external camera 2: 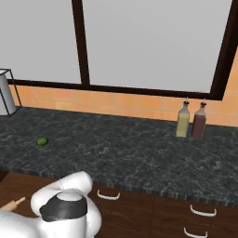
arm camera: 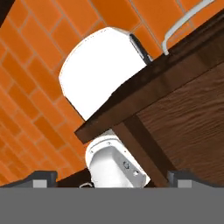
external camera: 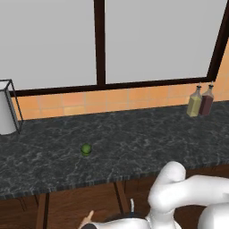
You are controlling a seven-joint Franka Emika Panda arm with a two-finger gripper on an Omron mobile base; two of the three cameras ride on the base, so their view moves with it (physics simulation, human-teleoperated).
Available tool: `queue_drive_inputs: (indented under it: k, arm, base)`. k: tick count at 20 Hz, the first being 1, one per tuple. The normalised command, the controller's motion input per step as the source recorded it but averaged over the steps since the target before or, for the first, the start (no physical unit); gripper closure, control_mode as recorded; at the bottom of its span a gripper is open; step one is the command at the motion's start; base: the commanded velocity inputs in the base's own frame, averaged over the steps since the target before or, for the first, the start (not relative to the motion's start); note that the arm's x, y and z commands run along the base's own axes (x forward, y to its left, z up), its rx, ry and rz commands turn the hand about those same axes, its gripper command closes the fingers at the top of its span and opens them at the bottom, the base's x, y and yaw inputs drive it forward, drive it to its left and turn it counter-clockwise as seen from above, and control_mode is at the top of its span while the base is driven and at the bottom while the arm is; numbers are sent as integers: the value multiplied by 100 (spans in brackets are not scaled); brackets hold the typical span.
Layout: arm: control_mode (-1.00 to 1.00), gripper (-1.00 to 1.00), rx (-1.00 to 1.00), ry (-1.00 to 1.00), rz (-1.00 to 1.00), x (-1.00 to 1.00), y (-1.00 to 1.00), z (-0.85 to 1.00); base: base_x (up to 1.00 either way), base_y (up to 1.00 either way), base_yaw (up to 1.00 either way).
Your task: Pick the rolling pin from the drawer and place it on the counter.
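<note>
The rolling pin (external camera: 87,218) shows as one tan knobbed handle poking up at the bottom edge of the left base view, and as the same handle (external camera 2: 14,203) at the lower left of the right base view. It lies in the open drawer (external camera 2: 16,186) below the counter (external camera: 134,143). My arm bends down over the drawer. In the hand view my gripper (arm camera: 113,178) is open, its fingertips (arm camera: 43,177) far apart and nothing between them. Beyond them are orange tiles, a white part of my own arm and a cabinet's dark wooden edge.
A small green lime (external camera: 86,149) sits on the counter left of centre. Two bottles (external camera: 200,101) stand at the back right and a wire-framed white holder (external camera: 6,107) at the far left. Cabinet fronts with pale handles (external camera 2: 109,195) lie under the counter's right part.
</note>
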Motion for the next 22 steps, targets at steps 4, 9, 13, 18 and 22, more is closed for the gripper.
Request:
queue_drive_inputs:
  k: [4,9,13,18,22]
  arm:
    - [-100,-100,18,-8,26,100,-13,50]
    - [-100,-100,13,14,33,100,1,19]
    - [-100,-100,14,37,44,67,6,-18]
    - [-100,-100,-1,7,9,-3,88,-19]
    - [-100,-100,-3,7,8,5,80,-33]
  base:
    - [0,0,0]
    - [0,0,0]
    - [0,0,0]
    - [0,0,0]
    - [0,0,0]
